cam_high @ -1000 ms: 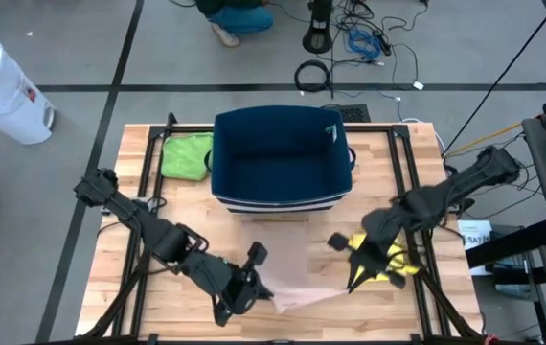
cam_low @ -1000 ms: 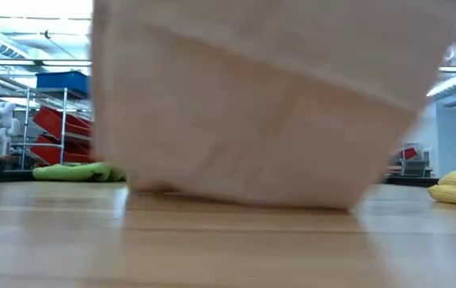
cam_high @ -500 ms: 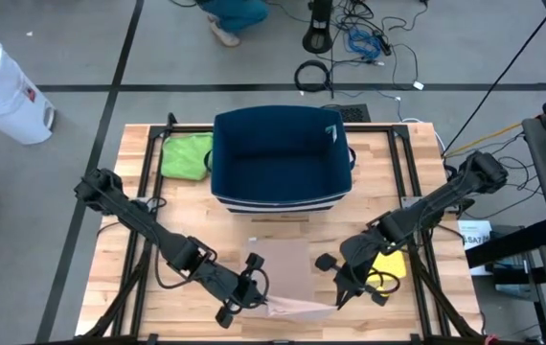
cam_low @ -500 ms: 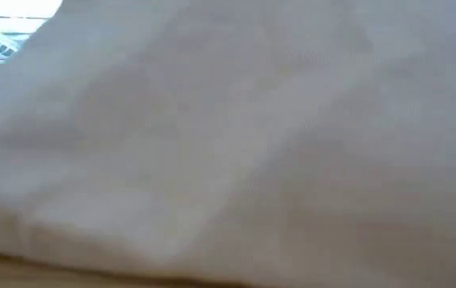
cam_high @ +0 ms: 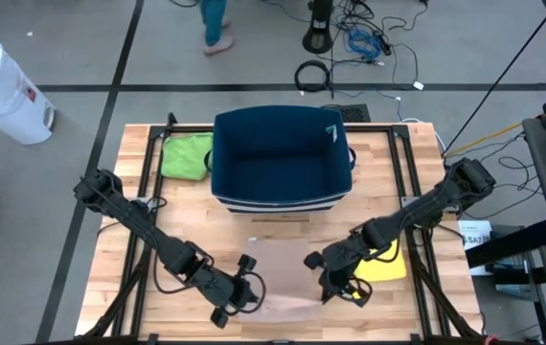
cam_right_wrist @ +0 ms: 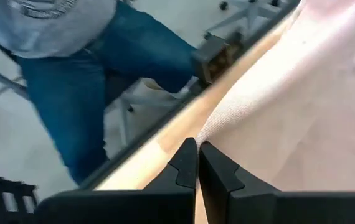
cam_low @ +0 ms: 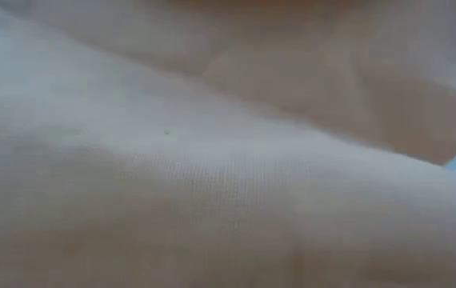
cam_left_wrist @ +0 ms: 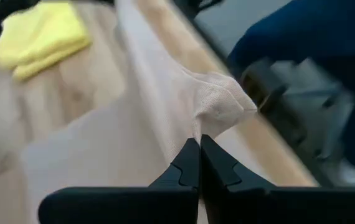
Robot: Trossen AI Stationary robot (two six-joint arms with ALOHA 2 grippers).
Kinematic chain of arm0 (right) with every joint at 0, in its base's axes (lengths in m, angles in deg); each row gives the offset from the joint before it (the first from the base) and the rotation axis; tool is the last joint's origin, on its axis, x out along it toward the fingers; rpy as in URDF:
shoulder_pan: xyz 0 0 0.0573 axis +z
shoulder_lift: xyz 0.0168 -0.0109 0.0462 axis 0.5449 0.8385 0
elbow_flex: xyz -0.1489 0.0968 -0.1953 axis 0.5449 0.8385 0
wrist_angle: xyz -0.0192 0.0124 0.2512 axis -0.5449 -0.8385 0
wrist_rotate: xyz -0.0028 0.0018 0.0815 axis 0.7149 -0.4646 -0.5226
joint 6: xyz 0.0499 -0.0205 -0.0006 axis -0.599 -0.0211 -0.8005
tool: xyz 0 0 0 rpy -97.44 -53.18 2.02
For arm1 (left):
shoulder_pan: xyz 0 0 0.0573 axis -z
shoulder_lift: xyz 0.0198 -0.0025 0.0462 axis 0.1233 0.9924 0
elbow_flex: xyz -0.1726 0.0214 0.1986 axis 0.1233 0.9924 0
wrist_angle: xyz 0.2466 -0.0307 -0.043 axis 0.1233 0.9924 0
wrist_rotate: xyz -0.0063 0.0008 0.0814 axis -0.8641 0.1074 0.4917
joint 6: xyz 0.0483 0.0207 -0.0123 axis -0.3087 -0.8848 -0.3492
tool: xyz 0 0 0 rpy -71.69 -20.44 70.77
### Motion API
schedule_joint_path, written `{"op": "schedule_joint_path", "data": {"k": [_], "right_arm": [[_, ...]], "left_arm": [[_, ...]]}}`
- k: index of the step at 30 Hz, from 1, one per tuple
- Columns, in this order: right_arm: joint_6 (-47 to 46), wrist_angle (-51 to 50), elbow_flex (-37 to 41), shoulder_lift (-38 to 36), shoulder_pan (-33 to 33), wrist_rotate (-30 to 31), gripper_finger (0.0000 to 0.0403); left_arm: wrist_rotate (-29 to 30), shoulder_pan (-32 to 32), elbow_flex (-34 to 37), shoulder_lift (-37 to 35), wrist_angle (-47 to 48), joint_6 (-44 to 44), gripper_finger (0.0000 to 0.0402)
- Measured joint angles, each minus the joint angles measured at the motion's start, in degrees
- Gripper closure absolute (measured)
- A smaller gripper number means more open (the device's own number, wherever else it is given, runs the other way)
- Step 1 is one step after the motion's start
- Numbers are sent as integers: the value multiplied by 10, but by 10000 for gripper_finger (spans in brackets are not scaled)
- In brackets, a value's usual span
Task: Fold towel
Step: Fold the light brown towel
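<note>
High view: I see the beige towel [cam_high: 287, 273] lying on the wooden counter [cam_high: 407, 153], at the near side, in front of the dark blue bin [cam_high: 283, 158]. The left gripper [cam_high: 245, 292] is raised at the towel's near left corner, the right gripper [cam_high: 329, 284] at its near right corner. A yellow cloth [cam_high: 383, 265] lies just beside the right arm; a green cloth [cam_high: 187, 155] sits left of the bin. A white drum [cam_high: 0, 86] stands on the floor, well off the counter.

Low view: pale towel fabric [cam_low: 212, 160] fills nearly the whole picture, right up against the lens. Nothing else I can make out.

Left wrist view: my left fingers [cam_left_wrist: 187, 171] are pressed together, pinching a bunched corner of the towel [cam_left_wrist: 218, 102] raised off the counter. Yellow cloth [cam_left_wrist: 40, 37] beyond; a person's blue jeans [cam_left_wrist: 314, 43] to one side.

Right wrist view: right fingers [cam_right_wrist: 187, 163] pressed together on the towel's edge [cam_right_wrist: 271, 81], which rises from the counter. A person in jeans [cam_right_wrist: 84, 87] sits past the counter edge.
</note>
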Motion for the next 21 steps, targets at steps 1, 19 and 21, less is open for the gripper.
{"op": "schedule_joint_path", "data": {"k": [1,19,21], "right_arm": [[4,-2,0,0,-4,8,403],[39,-39,0,7,-45,27,403],[35,-39,0,13,-45,27,403]], "left_arm": [[11,-2,0,0,15,0,401],[26,-15,0,4,52,17,401],[22,-15,0,11,52,17,401]]}}
